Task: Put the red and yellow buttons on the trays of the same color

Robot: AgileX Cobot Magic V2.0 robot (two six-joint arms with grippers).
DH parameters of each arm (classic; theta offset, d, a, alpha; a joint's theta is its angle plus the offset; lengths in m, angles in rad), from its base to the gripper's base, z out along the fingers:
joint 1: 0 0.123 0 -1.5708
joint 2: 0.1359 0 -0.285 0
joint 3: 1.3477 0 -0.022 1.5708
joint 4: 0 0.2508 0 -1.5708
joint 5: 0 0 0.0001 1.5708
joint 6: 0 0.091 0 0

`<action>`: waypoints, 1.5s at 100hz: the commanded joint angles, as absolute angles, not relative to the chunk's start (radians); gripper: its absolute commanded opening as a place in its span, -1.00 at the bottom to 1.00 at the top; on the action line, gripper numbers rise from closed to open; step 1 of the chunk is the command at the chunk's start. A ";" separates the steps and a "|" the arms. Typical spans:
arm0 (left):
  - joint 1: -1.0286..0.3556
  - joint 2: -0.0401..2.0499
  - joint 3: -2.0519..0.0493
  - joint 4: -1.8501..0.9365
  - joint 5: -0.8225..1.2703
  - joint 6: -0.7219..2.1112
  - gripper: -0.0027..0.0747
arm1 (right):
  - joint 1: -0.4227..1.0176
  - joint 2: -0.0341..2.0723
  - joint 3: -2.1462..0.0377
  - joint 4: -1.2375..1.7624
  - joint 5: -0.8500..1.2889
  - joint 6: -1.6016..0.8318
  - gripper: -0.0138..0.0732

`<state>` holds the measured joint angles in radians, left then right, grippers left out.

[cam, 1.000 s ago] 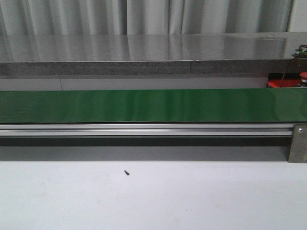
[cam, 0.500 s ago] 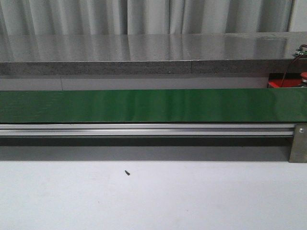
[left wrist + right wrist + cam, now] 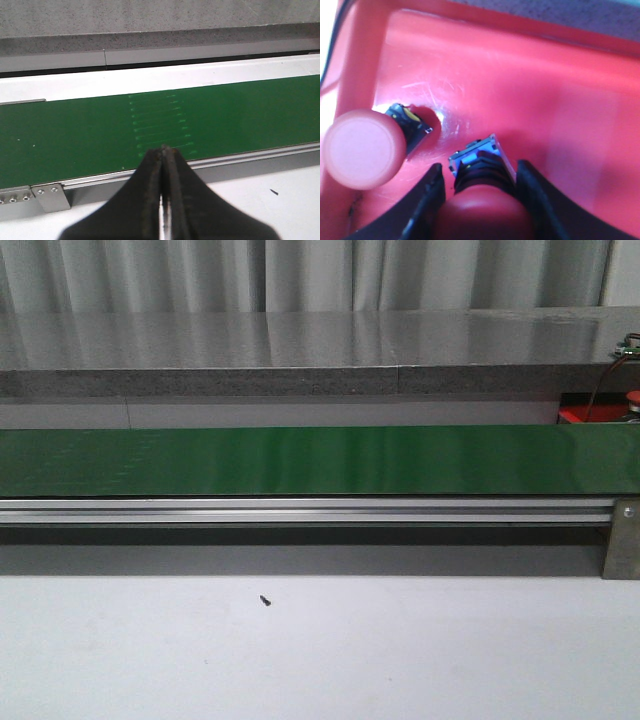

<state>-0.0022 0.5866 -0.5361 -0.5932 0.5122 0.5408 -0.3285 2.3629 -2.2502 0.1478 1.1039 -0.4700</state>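
Observation:
In the right wrist view, the red tray (image 3: 545, 100) fills the frame. My right gripper (image 3: 480, 167) is shut on a red button (image 3: 487, 215). Its fingers flank the red domed cap, and the button's grey base points down onto the tray floor. A second red button (image 3: 364, 148) stands upright in the tray near the wall, apart from the held one. In the front view only a corner of the tray (image 3: 572, 415) shows, at the far right behind the belt. My left gripper (image 3: 164, 150) is shut and empty over the belt's near edge. No yellow button is in view.
A long dark green belt (image 3: 300, 460) on an aluminium rail crosses the table; it also shows in the left wrist view (image 3: 75, 135). A grey stone ledge (image 3: 300, 350) runs behind it. A thin dark wire (image 3: 600, 380) hangs above the tray. A small dark speck (image 3: 265, 600) lies on the white table.
In the front view, the red cap seen at the far right edge has not moved. My right gripper has moved down and sideways.

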 commanded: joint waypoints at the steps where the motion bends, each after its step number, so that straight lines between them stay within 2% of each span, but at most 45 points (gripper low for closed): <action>1: -0.011 0.587 -0.563 -0.623 0.451 0.541 -0.98 | -0.334 2.310 -2.285 0.150 1.084 -0.466 -0.49; 27: -0.011 0.587 -0.563 -0.623 0.451 0.541 -0.98 | -0.334 2.332 -2.285 0.141 1.094 -0.466 -0.49; 37: -0.011 0.587 -0.563 -0.623 0.451 0.541 -0.98 | -0.334 2.329 -2.285 0.140 1.085 -0.466 -0.38; 44: -0.011 0.587 -0.563 -0.623 0.451 0.541 -0.98 | -0.334 2.329 -2.285 0.140 1.082 -0.466 -0.16; 57: -0.011 0.587 -0.563 -0.623 0.451 0.541 -0.98 | -0.334 2.328 -2.285 0.140 1.063 -0.466 0.44; 64: -0.011 0.587 -0.563 -0.623 0.451 0.541 -0.98 | -0.334 2.327 -2.285 0.140 1.050 -0.466 0.53; 107: -0.011 0.587 -0.563 -0.623 0.451 0.541 -0.98 | -0.334 2.222 -2.302 0.167 1.070 -0.429 0.52; 150: -0.011 0.587 -0.563 -0.623 0.451 0.541 -0.98 | -0.254 1.936 -2.299 0.257 1.167 -0.404 0.45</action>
